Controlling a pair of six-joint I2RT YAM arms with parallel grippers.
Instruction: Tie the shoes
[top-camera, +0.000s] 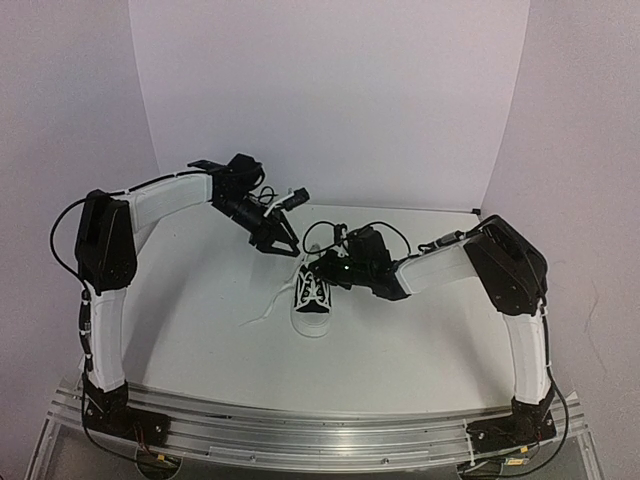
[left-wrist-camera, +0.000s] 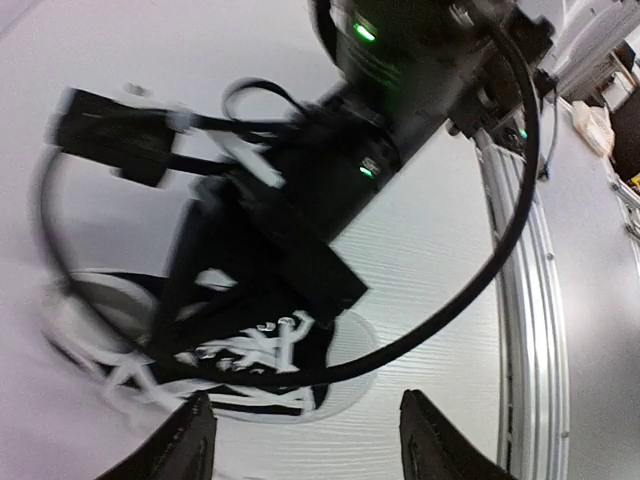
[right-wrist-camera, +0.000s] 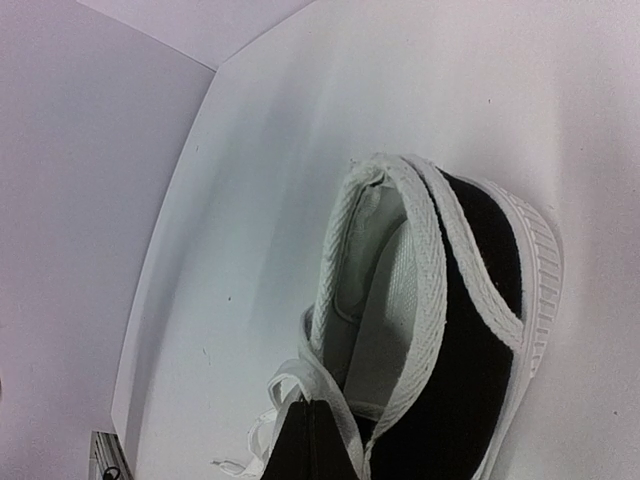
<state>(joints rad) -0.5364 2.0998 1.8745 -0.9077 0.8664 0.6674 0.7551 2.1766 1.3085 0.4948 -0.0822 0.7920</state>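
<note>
The shoe (top-camera: 312, 293), a small black sneaker with a white toe cap, sits mid-table with its toe toward the arms' bases. One white lace (top-camera: 262, 314) trails off to its left. My right gripper (top-camera: 323, 263) is at the shoe's heel end. In the right wrist view the right gripper (right-wrist-camera: 315, 408) is shut, with a white lace (right-wrist-camera: 338, 405) pinched at its tips beside the shoe's opening (right-wrist-camera: 380, 300). My left gripper (top-camera: 281, 243) hovers behind and left of the shoe, open and holding nothing. In its wrist view the left gripper (left-wrist-camera: 315, 440) is above the shoe (left-wrist-camera: 270, 350), and the right arm (left-wrist-camera: 330, 170) partly covers the shoe.
White walls (top-camera: 330, 90) close in the back and sides of the table. An aluminium rail (top-camera: 320, 425) runs along the near edge. A black cable (left-wrist-camera: 480, 270) of the right arm loops over the shoe in the left wrist view.
</note>
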